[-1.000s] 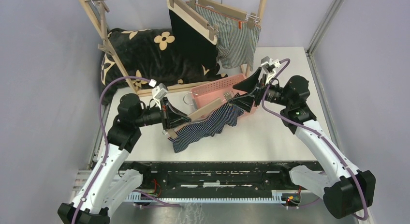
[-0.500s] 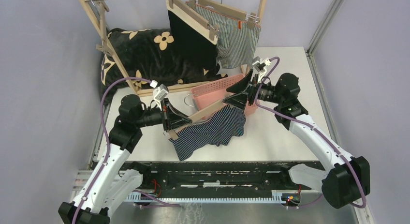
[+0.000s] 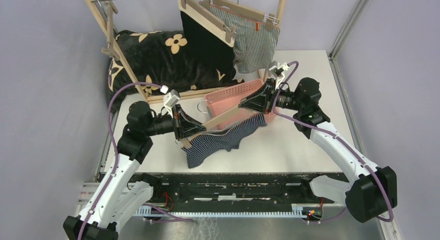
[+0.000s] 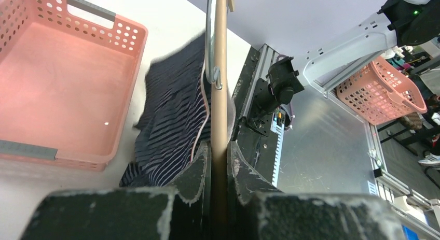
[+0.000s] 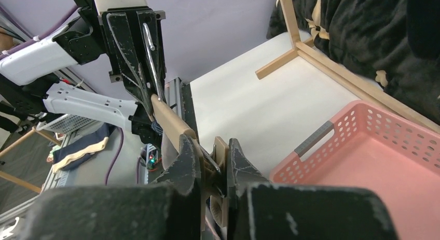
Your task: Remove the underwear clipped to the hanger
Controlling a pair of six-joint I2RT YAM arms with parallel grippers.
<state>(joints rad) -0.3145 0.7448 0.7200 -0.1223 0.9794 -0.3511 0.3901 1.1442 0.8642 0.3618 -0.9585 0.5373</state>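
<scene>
A wooden hanger (image 3: 220, 118) is held level over the table between both arms. My left gripper (image 3: 185, 132) is shut on its left end; the bar (image 4: 220, 69) runs up from between the fingers (image 4: 197, 170). My right gripper (image 3: 248, 104) is shut on the wooden clip (image 5: 220, 153) at the hanger's right end. The navy striped underwear (image 3: 223, 140) hangs under the bar, clear of the table, also seen beside the bar (image 4: 174, 121). Black underwear (image 3: 207, 43) and grey striped underwear (image 3: 254, 40) hang from hangers on the rack.
A pink basket (image 3: 228, 93) sits just behind the held hanger, its rim close to the right fingers (image 5: 311, 141). The wooden rack (image 3: 111, 40) stands at the back with a black floral blanket (image 3: 155, 58) under it. The table's front edge is near.
My right gripper has gone from wide open to shut on the clip at the hanger's right end. The navy underwear has shifted and swung under the bar. The left arm has stayed put.
</scene>
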